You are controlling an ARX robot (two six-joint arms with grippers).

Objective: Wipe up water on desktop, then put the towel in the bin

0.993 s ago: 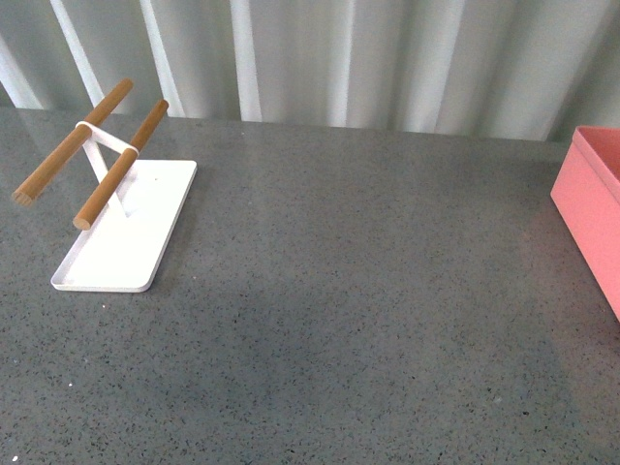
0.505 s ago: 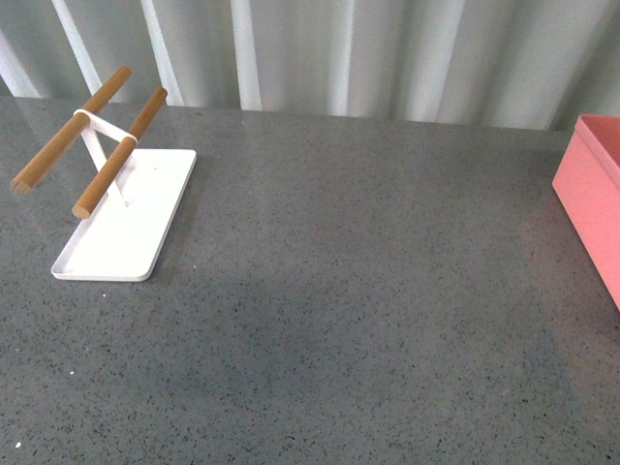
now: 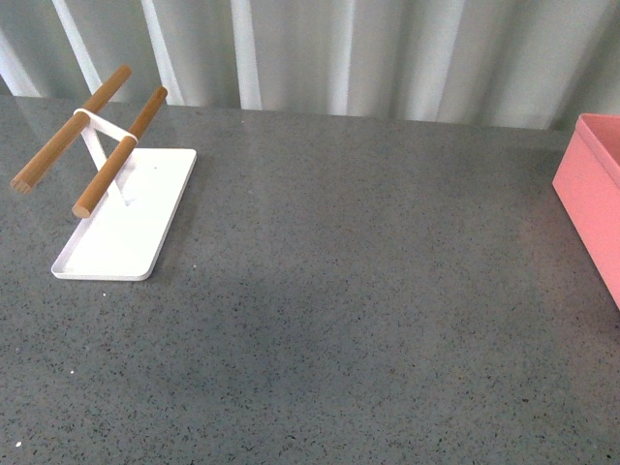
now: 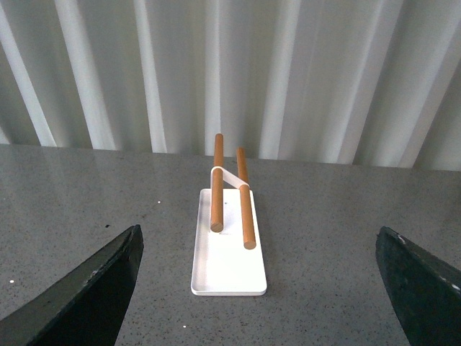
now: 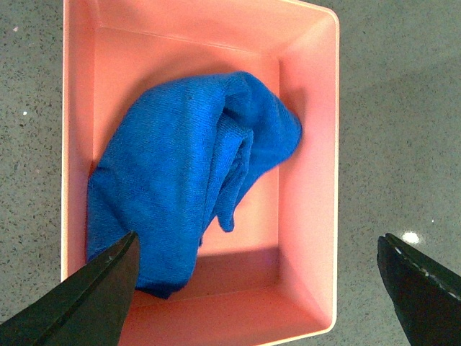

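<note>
The bright blue towel (image 5: 187,173) lies crumpled inside the salmon-pink bin (image 5: 310,180), seen from above in the right wrist view. My right gripper (image 5: 256,288) hangs open and empty above the bin, its dark fingers (image 5: 94,299) wide apart. The bin's edge (image 3: 591,208) shows at the far right of the front view; the towel is hidden there. The dark grey speckled desktop (image 3: 358,291) fills the front view. My left gripper (image 4: 259,288) is open and empty above the desktop, facing the white tray. Neither arm shows in the front view.
A flat white tray (image 3: 121,228) with two wooden rods (image 3: 116,155) on a white stand sits at the desktop's left; it also shows in the left wrist view (image 4: 227,252). A pale pleated curtain (image 3: 339,58) backs the desk.
Between the oldest frame and half a second ago the front view shifted slightly; since then nothing has visibly changed.
</note>
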